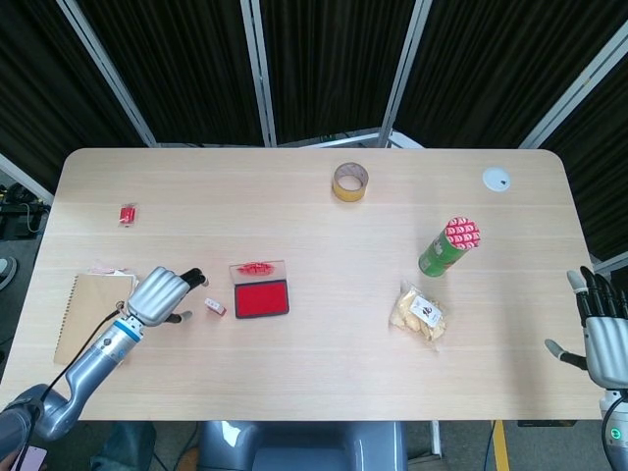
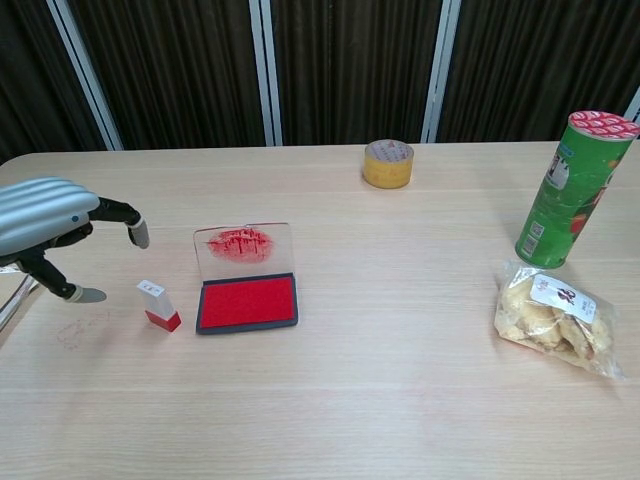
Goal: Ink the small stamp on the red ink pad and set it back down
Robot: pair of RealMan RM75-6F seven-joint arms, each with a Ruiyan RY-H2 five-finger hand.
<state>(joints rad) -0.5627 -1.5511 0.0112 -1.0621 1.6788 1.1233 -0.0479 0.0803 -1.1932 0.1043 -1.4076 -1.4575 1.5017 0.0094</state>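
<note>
The small stamp (image 1: 214,307) (image 2: 157,305), white with a red base, stands on the table just left of the red ink pad (image 1: 261,297) (image 2: 247,301). The pad's clear lid (image 2: 243,249) is tipped up behind it, smeared red. My left hand (image 1: 163,293) (image 2: 50,225) hovers a little left of the stamp, fingers apart and curved, holding nothing. My right hand (image 1: 603,337) hangs open off the table's right edge, seen only in the head view.
A notebook (image 1: 93,318) lies under my left forearm. A small red packet (image 1: 128,214) sits at the far left, a tape roll (image 1: 350,182) at the back, a green can (image 1: 447,246) and snack bag (image 1: 419,313) to the right, a white disc (image 1: 497,179) far right.
</note>
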